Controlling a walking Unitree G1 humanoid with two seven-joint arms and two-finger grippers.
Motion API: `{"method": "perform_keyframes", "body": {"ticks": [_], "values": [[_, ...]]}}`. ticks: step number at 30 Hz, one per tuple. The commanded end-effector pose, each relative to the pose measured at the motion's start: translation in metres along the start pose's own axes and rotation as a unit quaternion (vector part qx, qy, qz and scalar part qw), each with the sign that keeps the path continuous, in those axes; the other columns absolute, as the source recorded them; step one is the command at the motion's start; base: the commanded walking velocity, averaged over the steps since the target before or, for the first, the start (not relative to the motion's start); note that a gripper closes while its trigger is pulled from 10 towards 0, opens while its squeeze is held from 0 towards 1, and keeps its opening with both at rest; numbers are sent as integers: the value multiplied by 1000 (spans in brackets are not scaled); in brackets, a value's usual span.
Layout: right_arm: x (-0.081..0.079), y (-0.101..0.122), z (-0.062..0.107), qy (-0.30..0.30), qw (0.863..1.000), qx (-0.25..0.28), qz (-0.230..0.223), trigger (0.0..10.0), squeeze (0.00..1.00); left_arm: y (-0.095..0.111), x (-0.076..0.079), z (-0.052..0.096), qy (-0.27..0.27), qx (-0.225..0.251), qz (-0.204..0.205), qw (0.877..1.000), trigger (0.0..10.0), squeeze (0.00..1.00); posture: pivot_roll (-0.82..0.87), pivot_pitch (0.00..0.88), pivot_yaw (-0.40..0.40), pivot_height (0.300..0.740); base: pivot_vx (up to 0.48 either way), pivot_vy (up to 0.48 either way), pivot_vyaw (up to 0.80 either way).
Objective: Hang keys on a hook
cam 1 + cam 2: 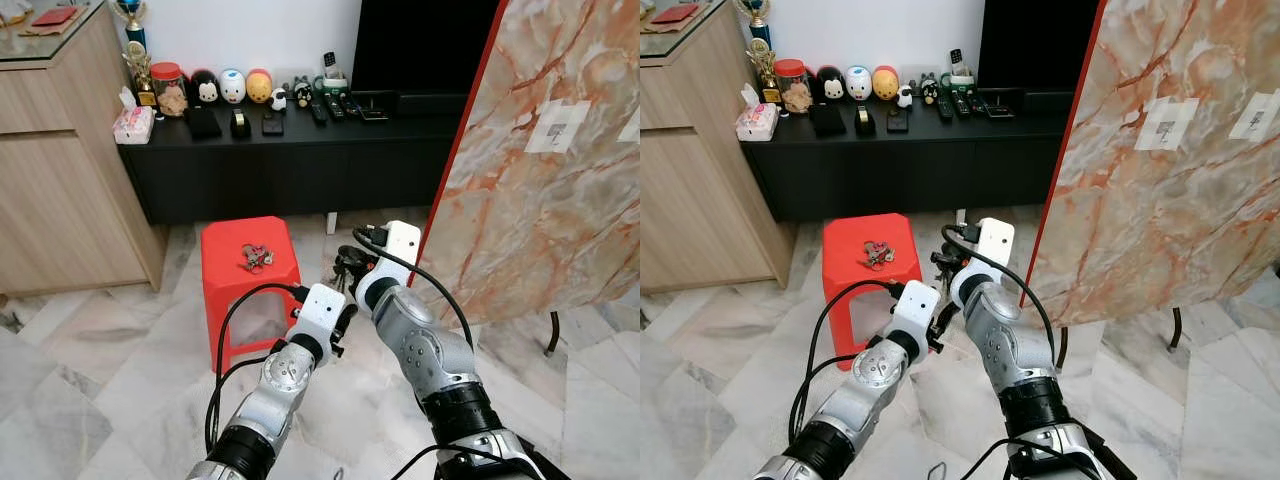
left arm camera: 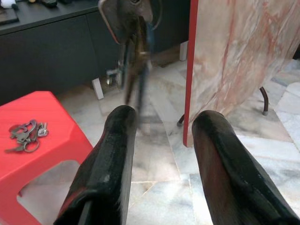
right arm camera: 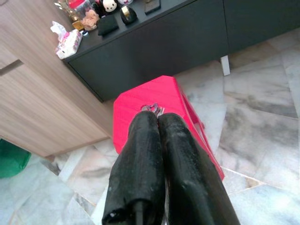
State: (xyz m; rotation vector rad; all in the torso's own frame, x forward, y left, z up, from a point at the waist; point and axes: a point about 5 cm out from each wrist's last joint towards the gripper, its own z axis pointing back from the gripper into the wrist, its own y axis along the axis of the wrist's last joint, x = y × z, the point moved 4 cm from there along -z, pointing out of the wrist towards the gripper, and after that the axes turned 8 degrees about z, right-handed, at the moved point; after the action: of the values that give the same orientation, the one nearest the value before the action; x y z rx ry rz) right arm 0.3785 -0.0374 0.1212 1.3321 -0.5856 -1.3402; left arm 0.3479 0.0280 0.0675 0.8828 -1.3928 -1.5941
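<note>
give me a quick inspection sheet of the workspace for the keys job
surface: red plastic stool on a marble tile floor.
job's things: bunch of keys lying on the stool top, another in the right tool; white hook pads on the marble-pattern board; the hooks themselves are too small to make out.
clutter: nothing seen on the stool besides the keys.
grippers: left tool open, short of the stool; right tool shut, holding another bunch of keys, pointing at those on the stool.
cables: black cables loop from both wrists.
surroundings: black TV cabinet carrying figurines, jar, trophy, tissue pack and remotes; wooden cabinet to the left.
</note>
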Motion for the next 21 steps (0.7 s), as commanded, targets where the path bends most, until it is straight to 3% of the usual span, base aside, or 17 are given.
{"method": "perform_keyframes", "body": {"ticks": [1, 21], "values": [[-63, 11, -3, 70, 996, 16, -44, 10000, 0, 2, 2, -3, 2, 2, 2, 1000, 10000, 0, 18, 0, -105, 740, 0, 0, 0], [-80, 14, 0, 93, 993, 13, -65, 10000, 0, 1, 1, -5, 11, -1, 5, 1000, 10000, 0, 14, 0, -107, 740, 0, 0, 0]]}}
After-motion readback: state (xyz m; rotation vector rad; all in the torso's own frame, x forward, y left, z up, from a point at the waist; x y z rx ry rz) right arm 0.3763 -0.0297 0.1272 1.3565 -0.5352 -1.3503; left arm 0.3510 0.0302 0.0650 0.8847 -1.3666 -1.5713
